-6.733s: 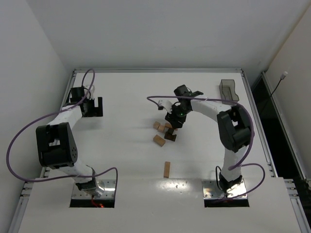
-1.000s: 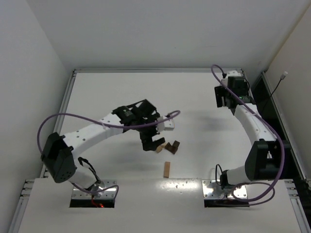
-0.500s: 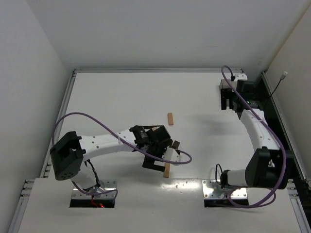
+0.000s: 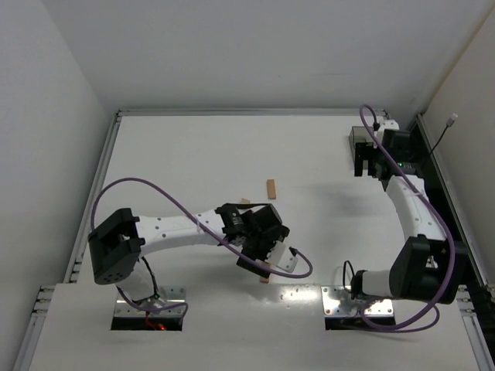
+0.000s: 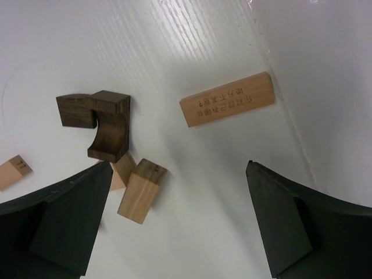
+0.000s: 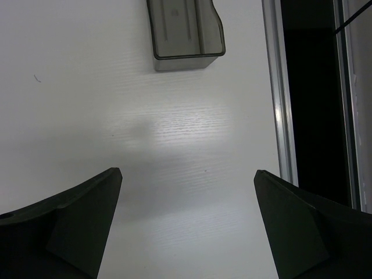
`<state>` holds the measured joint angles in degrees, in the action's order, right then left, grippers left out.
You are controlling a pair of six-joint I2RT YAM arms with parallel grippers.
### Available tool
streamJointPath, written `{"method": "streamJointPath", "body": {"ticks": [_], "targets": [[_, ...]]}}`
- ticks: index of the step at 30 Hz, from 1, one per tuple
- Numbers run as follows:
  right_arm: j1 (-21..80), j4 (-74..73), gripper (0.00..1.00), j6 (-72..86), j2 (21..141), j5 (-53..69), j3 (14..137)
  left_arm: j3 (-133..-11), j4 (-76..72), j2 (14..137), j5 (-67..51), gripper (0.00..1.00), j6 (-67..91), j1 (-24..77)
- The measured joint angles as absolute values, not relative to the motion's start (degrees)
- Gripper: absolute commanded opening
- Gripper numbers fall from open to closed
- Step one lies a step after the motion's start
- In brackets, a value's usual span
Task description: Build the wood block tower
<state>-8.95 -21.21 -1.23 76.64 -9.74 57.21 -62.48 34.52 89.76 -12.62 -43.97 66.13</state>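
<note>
My left gripper (image 4: 259,267) hangs open over the near middle of the table, nothing between its fingers (image 5: 58,221). In the left wrist view a long tan block with printing (image 5: 226,99) lies ahead on the right. A dark brown notched block (image 5: 102,119) lies ahead on the left, with a tan block (image 5: 141,192) and a tan wedge (image 5: 123,170) against it. From above, another tan block (image 4: 271,188) lies farther back and the long block's end (image 4: 265,279) pokes out under the gripper. No tower is in view. My right gripper (image 4: 361,166) is open at the far right.
A smoky translucent bin (image 6: 183,32) sits just ahead of the right gripper (image 6: 187,174), beside the table's metal edge rail (image 6: 279,116). A raised white ledge (image 5: 325,87) runs just right of the long block. A small tan piece (image 5: 11,171) lies at the left.
My left gripper has swung from the left side of the table toward the near edge, over the long block. A tan block now lies farther back. The right arm has drawn toward the far right corner.
</note>
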Motion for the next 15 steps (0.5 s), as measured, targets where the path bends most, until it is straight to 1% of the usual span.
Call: {"method": "streamJointPath", "body": {"ticks": [4, 7, 15], "targets": [[-9.9, -21.3, 0.95, -1.0, 76.2, -8.8, 56.7, -63.5, 34.6, 93.1, -13.2, 0.95, -47.9, 66.1], [-10.7, -21.5, 0.95, -1.0, 76.1, -8.1, 56.6, -63.0, 34.6, 93.0, -13.6, 0.92, -51.9, 66.1], [-12.8, -22.2, 0.95, -0.6, 75.5, -6.2, 56.5, -61.7, 37.0, 93.0, -18.6, 0.92, -69.4, 64.0]]}}
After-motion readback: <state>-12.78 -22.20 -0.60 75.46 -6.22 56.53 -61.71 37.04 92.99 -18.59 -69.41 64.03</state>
